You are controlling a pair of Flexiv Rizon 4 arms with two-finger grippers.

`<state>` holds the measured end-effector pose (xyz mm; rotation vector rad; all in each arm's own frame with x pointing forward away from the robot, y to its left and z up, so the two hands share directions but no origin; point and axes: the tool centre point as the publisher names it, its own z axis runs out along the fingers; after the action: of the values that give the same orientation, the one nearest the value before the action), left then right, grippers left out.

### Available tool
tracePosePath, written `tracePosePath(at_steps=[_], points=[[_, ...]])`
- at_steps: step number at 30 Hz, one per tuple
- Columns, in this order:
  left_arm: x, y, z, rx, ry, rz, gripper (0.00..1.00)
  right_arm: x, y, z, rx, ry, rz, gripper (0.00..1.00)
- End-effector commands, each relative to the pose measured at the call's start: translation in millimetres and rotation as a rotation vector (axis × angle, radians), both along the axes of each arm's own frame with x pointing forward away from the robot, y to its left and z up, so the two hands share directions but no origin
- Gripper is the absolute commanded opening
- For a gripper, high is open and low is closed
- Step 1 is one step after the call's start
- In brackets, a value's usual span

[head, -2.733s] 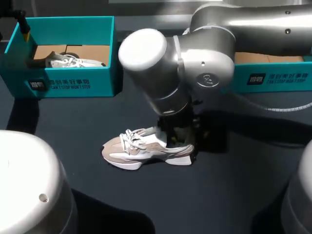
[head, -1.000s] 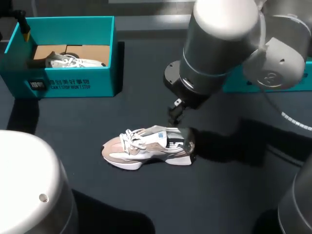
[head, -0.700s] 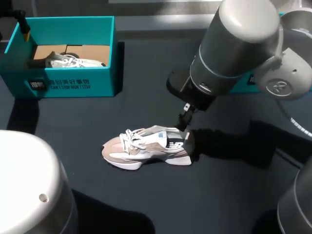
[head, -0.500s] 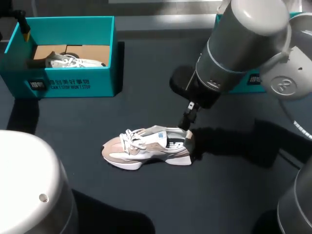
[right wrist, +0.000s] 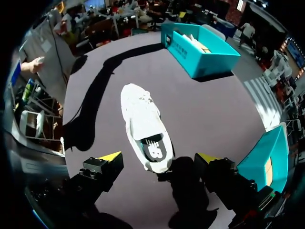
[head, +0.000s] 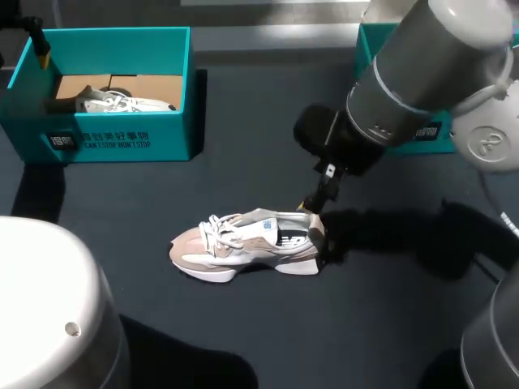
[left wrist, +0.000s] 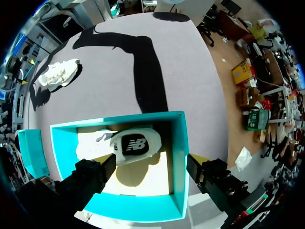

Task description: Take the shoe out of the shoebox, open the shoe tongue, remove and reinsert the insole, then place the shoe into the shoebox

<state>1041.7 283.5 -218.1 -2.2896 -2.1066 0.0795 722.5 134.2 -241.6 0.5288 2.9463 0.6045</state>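
Right hand (right wrist: pixel 159 157): fingers spread, gripping nothing.
Shoe (right wrist: pixel 145 126): on tabletop (right wrist: pixel 214 105), heel beneath hand, toe ahead.
Left hand (left wrist: pixel 150 169): open, above shoebox (left wrist: pixel 177 157).
Approach: probably descend straight, straddle heel collar, close evenly.

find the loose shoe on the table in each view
Head view: shoe in the middle, nearer than the shoebox.
Left wrist view: shoe far off, beyond the shoebox.
Right wrist view: shoe ahead of the right end effector, heel between its open fingers.
Shared landmark: the teal shoebox holding a second shoe.
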Motion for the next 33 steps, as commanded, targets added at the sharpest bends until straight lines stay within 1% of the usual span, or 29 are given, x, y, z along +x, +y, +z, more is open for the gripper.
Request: tracePosePath(at_steps=[1, 3, 4, 8, 10, 11, 12, 13, 33], points=[[-1.1, 0, 0, 0.002, -0.003, 0.000, 1.00, -1.2, -31, -11, 0.153, -0.002, 0.083, 1.00], [-1.1, 0, 0, 0.002, -0.003, 0.000, 1.00, -1.5, -33, -15, 0.218, -0.004, 0.117, 1.00], [-1.1, 0, 0, 0.002, -0.003, 0.000, 1.00, -1.7, -34, -17, 0.214, -0.018, 0.140, 1.00], [-1.1, 0, 0, 0.002, -0.003, 0.000, 1.00, -3.1, -38, -30, 0.287, -0.041, 0.150, 1.00], [-1.1, 0, 0, 0.002, -0.003, 0.000, 1.00, -3.6, -39, -38, 0.279, -0.082, 0.152, 1.00], [-1.1, 0, 0, 0.002, -0.003, 0.000, 1.00, -3.7, -39, -42, 0.295, -0.106, 0.168, 1.00], [-1.1, 0, 0, 0.002, -0.003, 0.000, 1.00, -4.0, -39, -46, 0.317, -0.110, 0.152, 1.00], [-1.1, 0, 0, 0.002, -0.003, 0.000, 1.00, -3.5, -39, -49, 0.281, -0.143, 0.169, 1.00], [-1.1, 0, 0, 0.002, -0.003, 0.000, 1.00, -3.5, -39, -49, 0.281, -0.143, 0.169, 1.00]])
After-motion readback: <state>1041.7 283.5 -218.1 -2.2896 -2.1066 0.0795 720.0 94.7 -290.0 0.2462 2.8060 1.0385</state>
